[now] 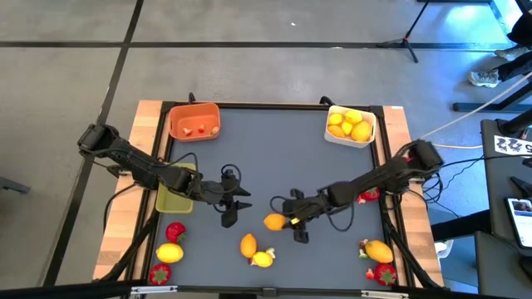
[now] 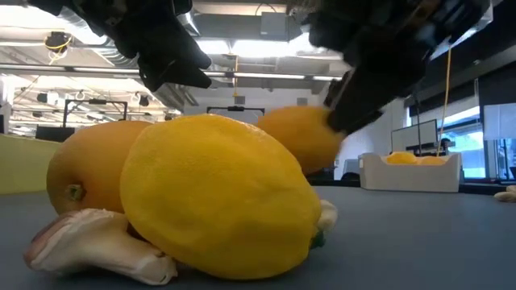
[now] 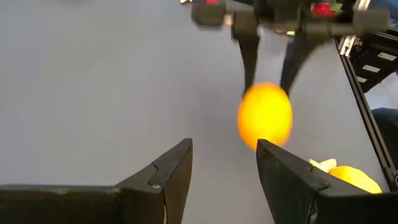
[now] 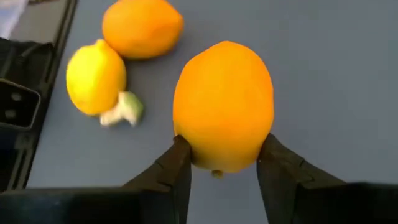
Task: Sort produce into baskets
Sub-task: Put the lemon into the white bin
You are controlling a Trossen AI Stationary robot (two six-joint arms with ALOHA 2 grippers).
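Note:
My right gripper (image 1: 285, 219) is shut on an orange citrus fruit (image 1: 273, 222) at the table's middle, seen close in the right wrist view (image 4: 224, 106). My left gripper (image 1: 232, 204) is open and empty just left of it, its fingers (image 3: 180, 171) pointing at the fruit (image 3: 265, 117). An orange fruit (image 1: 248, 245) and a lemon (image 1: 263, 258) lie on the table nearer the front. The orange basket (image 1: 194, 121) holds small red bits. The white basket (image 1: 350, 126) holds several lemons. The yellow-green basket (image 1: 176, 191) sits under my left arm. My right gripper pinches the orange fruit between its two fingers (image 4: 177, 163), on two opposite sides of the fruit's end nearest the wrist (image 4: 205, 155). The fingers come at a slant from the table's right. The fruit is clear of the table.
Strawberries (image 1: 175, 232) and a lemon (image 1: 169, 252) lie at the front left. An orange-yellow fruit (image 1: 378, 250) and a strawberry (image 1: 384, 273) lie at the front right, another strawberry (image 1: 369, 196) under my right arm. A pale bit (image 2: 97, 242) lies beside the near lemon (image 2: 218, 197).

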